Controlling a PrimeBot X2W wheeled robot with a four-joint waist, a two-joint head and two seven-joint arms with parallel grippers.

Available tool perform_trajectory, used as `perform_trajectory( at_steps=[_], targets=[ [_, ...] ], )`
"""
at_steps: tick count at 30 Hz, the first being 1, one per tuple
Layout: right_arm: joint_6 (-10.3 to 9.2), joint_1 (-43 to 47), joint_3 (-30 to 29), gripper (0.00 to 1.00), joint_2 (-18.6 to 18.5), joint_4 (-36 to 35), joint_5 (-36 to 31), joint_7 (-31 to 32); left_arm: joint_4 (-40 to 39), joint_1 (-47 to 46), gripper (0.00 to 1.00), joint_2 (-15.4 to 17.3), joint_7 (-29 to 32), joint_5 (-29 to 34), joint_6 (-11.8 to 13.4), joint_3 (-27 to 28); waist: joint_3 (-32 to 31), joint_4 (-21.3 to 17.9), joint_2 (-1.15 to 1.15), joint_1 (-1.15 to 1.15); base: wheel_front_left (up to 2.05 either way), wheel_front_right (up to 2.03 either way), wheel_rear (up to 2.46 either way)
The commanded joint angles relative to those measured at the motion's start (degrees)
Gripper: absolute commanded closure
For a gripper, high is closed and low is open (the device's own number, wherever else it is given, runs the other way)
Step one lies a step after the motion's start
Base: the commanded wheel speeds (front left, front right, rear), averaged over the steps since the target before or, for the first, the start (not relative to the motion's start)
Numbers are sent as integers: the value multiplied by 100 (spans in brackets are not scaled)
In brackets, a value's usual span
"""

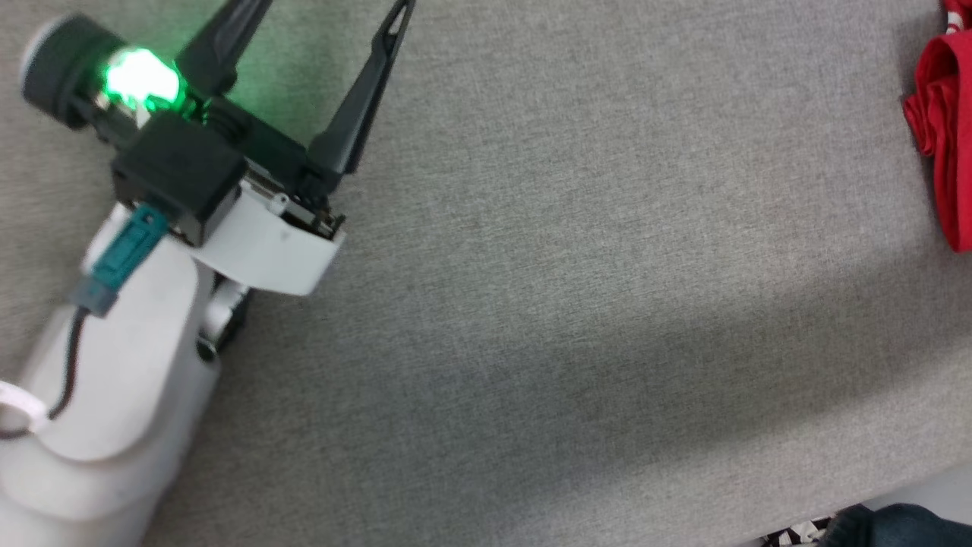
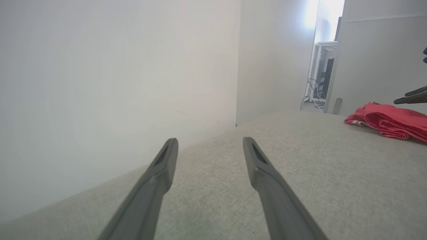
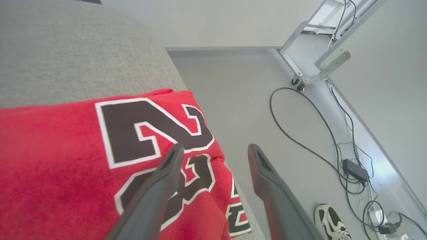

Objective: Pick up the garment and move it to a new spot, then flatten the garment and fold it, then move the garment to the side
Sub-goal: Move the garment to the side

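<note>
**Desk:** What are the claws doing?

**Photographer:** The left gripper [image 1: 330,7] hangs over the grey cushion [image 1: 569,304] with its two dark fingers spread wide and nothing between them. From its own wrist camera, the left gripper [image 2: 209,141] points along the cushion [image 2: 300,166] towards a pale wall. The right gripper [image 3: 216,147] is parted about as wide and grips nothing. One of its fingers [image 3: 156,193] crosses in front of the garment's black, white-outlined lettering [image 3: 140,126]. I cannot tell whether it touches the cloth. The other finger stands over the floor [image 3: 240,100] past the cushion's edge.

**Desk:** And the garment?

**Photographer:** The garment [image 3: 66,150], red, lies folded on the cushion [image 3: 66,60] at its edge. The head camera catches only a red fold of it [image 1: 945,152] at the cushion's far right side. The left wrist camera shows the garment [image 2: 390,125] in folded layers, with the right gripper's dark tips [image 2: 412,96] just above it.

**Desk:** How do the arms sit?

**Photographer:** The left's white forearm [image 1: 114,365] rises from the cushion's lower left corner, angled up and to the right, and a green light [image 1: 140,80] glows at the wrist. Off the cushion, cables [image 3: 310,140] and a shoe [image 3: 332,223] lie on the floor.
</note>
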Motion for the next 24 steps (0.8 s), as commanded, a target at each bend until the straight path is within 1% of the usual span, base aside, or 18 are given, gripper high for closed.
perform_trajectory(
  at_steps=[1,4,6,8,12,16,21,24],
  targets=[
    [-12,97,123,0,7,-58,-43,-62,100,334,0,-85,8,-32,13,15,-197,163,0,0,0,0,0],
    [-12,239,370,0,-24,-276,-63,-248,113,659,0,-309,8,-29,26,227,-482,350,0,0,0,0,0],
    [-11,380,516,0,74,-539,64,-342,111,949,0,-479,8,-32,38,411,-696,489,0,0,0,0,0],
    [-12,573,668,0,154,-885,233,-417,102,1310,0,-654,8,-32,37,632,-926,623,0,0,0,0,0],
    [-11,1009,1159,0,284,-1680,424,-507,88,2084,0,-981,7,-10,34,1137,-1345,855,0,0,0,0,0],
    [-12,1470,1602,0,460,-2206,596,-530,117,2713,0,-1356,6,35,18,1551,-1715,1112,0,0,0,0,0],
    [-11,1976,2022,0,649,-2516,675,-583,224,3274,0,-1811,5,99,7,1895,-2186,1495,0,0,0,0,0],
    [-12,2226,2061,0,732,-2629,683,-627,319,3508,0,-1938,5,53,4,2009,-2467,1717,0,0,0,0,0]
  ],
)
